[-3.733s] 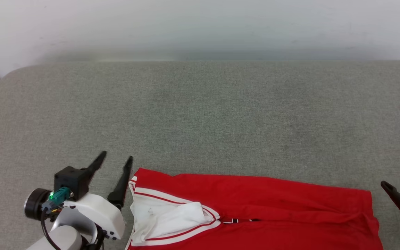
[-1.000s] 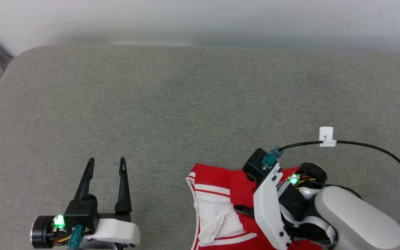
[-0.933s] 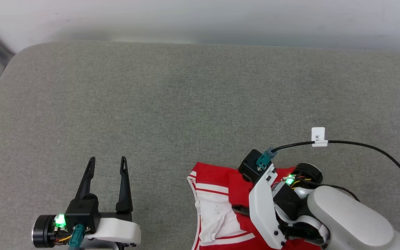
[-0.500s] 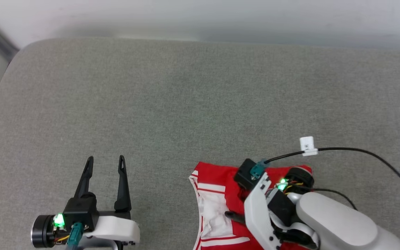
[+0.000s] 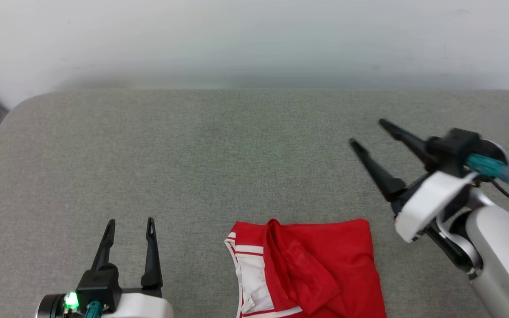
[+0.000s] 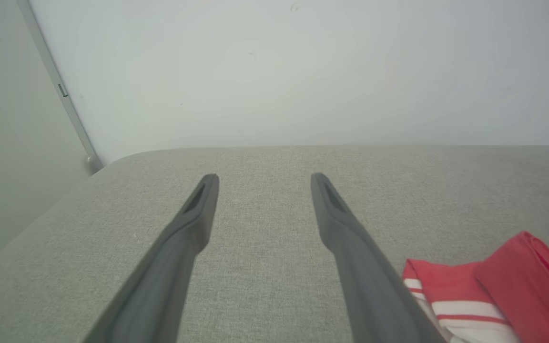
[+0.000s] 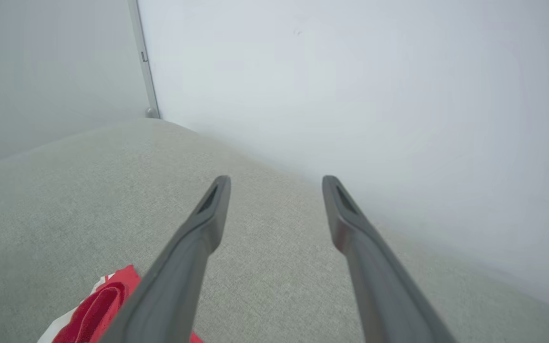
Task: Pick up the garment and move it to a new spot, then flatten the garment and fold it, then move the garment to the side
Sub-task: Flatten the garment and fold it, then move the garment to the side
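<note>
The garment (image 5: 312, 269), a red shirt with a white striped panel on its left side, lies folded into a compact block at the bottom middle of the grey cushion. Its near part runs off the bottom edge of the head view. My right gripper (image 5: 366, 131) hangs open and empty up and to the right of it, fingers pointing up-left. My left gripper (image 5: 131, 221) stands open and empty to the garment's left. In the left wrist view the garment (image 6: 493, 295) lies right of that open gripper (image 6: 264, 177). In the right wrist view the garment (image 7: 98, 305) sits below-left of the open gripper (image 7: 275, 180).
The grey cushion (image 5: 192, 154) stretches wide behind and to both sides of the garment. A pale wall (image 5: 254, 39) rises at its far edge. The cushion's rounded corner (image 5: 16, 106) is at the far left, with a gap beside it.
My right gripper has risen away to the upper right. The garment now lies folded over on itself. The head view has shifted. The left gripper has stayed open.
</note>
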Motion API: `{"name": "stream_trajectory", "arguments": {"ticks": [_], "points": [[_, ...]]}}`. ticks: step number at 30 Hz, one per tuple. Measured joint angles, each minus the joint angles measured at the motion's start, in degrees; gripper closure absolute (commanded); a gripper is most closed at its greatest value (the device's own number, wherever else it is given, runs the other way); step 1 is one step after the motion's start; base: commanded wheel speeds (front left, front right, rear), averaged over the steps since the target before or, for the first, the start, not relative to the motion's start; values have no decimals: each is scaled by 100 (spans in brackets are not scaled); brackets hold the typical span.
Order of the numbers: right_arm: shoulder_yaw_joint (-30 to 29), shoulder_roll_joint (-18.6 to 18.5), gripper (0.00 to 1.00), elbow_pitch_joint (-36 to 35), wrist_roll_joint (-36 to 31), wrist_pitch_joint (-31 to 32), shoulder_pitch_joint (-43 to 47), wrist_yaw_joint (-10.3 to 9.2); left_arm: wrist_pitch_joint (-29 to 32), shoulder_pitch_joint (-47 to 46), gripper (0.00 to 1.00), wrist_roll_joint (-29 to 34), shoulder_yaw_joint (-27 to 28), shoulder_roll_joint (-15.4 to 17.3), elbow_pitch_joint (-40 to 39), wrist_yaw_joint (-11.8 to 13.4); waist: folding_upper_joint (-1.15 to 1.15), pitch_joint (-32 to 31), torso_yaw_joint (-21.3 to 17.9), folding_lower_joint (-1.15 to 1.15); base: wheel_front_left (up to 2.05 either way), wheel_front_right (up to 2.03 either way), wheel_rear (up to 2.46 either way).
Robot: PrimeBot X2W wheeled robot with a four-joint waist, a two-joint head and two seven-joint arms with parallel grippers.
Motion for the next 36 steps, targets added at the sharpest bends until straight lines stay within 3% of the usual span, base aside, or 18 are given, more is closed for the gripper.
{"name": "stream_trajectory", "arguments": {"ticks": [8,14,23,36], "points": [[-2130,843,0,32,-1367,-1182,1155,0,0,138,0,-15,44,0,-49,-25,0,-128,-67,0,0,0,0],[-2892,1469,0,-83,-1807,-1533,1968,0,0,253,0,-35,56,-3,-64,-30,0,-241,-80,0,0,0,0],[-3327,2151,0,-544,-2153,-1618,3183,0,0,399,0,-49,57,-4,-87,-64,0,-383,-73,0,0,0,0],[-3411,2296,0,-698,-2242,-1618,3701,0,0,480,0,-51,59,-5,-85,-88,0,-441,-61,0,0,0,0]]}}
